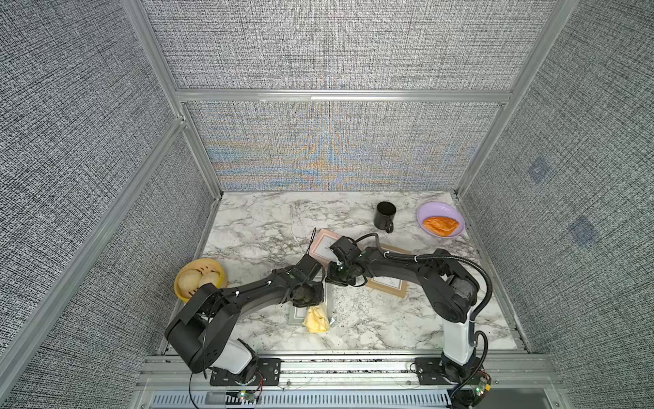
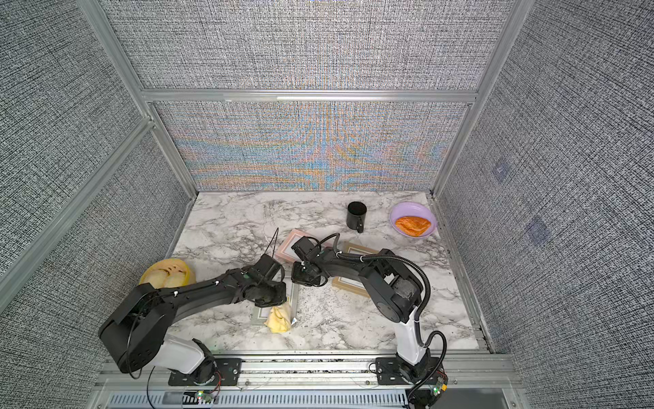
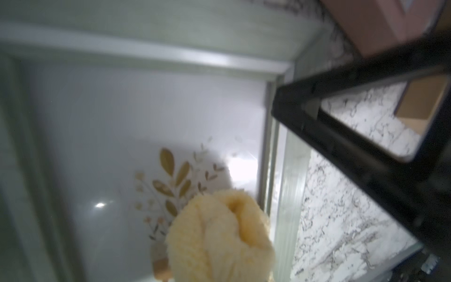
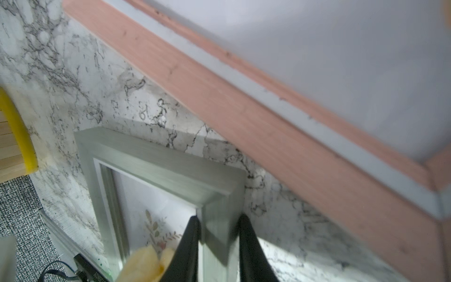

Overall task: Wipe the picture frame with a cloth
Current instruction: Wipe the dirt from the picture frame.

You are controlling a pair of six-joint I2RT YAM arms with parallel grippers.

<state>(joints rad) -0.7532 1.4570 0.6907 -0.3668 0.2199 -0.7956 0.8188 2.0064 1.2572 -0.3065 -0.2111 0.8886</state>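
Cloth (image 3: 219,239), clamped in my left tool (image 1: 310,307), hangs over the picture frame (image 4: 170,171) glass; my right tool (image 4: 219,234) pinches its rail.

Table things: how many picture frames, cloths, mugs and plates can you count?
picture frames: 3 (pink frame, brown frame, grey frame)
cloth: 1
mug: 1
plate: 1
total: 6
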